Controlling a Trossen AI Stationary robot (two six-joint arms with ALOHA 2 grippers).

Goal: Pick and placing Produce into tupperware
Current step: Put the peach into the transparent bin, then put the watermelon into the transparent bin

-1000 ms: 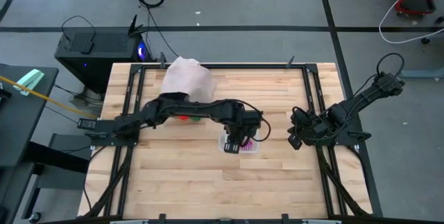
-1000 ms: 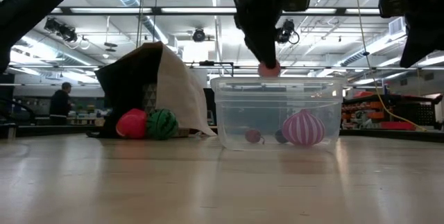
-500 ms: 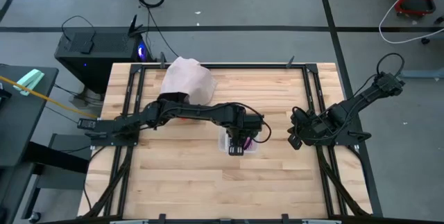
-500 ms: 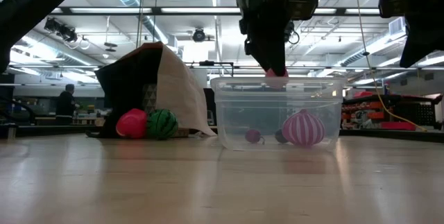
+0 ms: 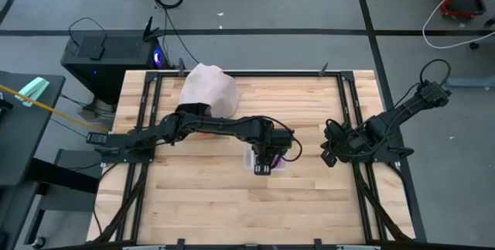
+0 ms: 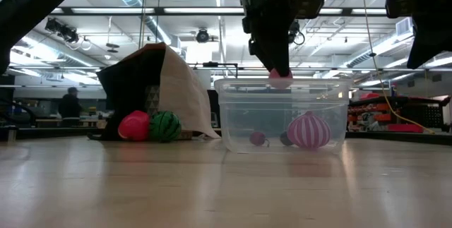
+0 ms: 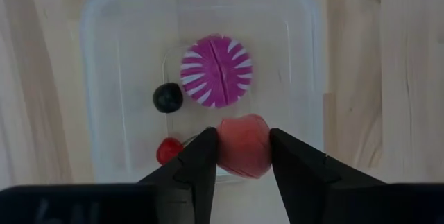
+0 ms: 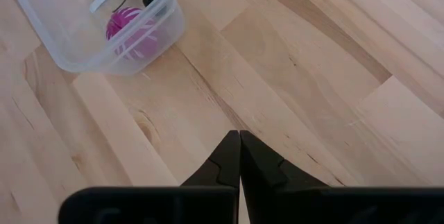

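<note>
Placement step, viewed from four cameras. Your left pincer (image 7: pixel 241 156) holds a small pink-red toy fruit (image 7: pixel 243 144) clamped between its two dark fingers, poised directly above the small clear plastic rectangular tub (image 7: pixel 104 57) near the middle of the pale wooden surface (image 5: pixel 309 203). In the low view the fruit (image 6: pixel 280 78) sits about level with the tub's rim (image 6: pixel 282 82), about midway along the tub from left to right.

Already lying in the tub are a magenta-and-white ribbed toy (image 7: pixel 216 71), a small dark round berry (image 7: pixel 168 97) and a small red piece (image 7: pixel 168 150).

To finish this step well, judge that the fruit clears the near wall before you part the fingers; a nudge toward the tub's middle should keep it from striking the rim and bouncing out. Release low, so that the light tub is not knocked.

A pink-red ball (image 6: pixel 134 126) and a green striped ball (image 6: pixel 164 126) wait beside the pale pinkish-white bag (image 6: pixel 183 87). Your right pincer (image 8: pixel 239 156) rests pressed together, well apart from the tub.
</note>
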